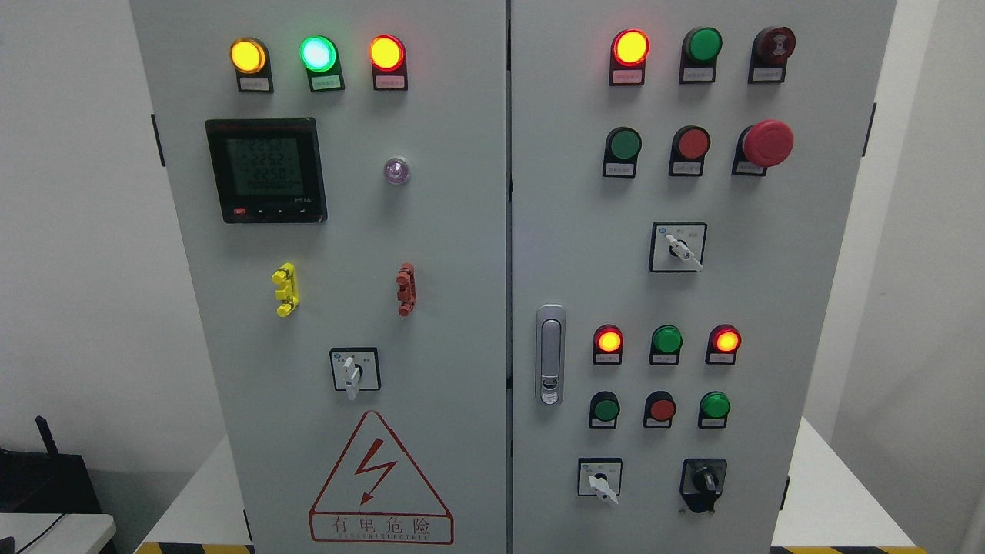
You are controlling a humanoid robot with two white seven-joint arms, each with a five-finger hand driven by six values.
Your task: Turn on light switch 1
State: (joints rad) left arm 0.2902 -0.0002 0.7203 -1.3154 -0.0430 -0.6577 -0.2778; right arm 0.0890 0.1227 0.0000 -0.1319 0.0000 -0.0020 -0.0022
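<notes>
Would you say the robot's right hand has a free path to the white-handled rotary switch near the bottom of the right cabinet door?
Probably yes: nothing stands before the white-handled rotary switch on the grey right cabinet door. Neither hand is in view, though, so actual reach cannot be judged.

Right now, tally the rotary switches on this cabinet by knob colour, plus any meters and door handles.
White-knob rotary switches: 3
Black-knob rotary switches: 1
Digital meters: 1
Door handles: 1
Total: 6
</notes>
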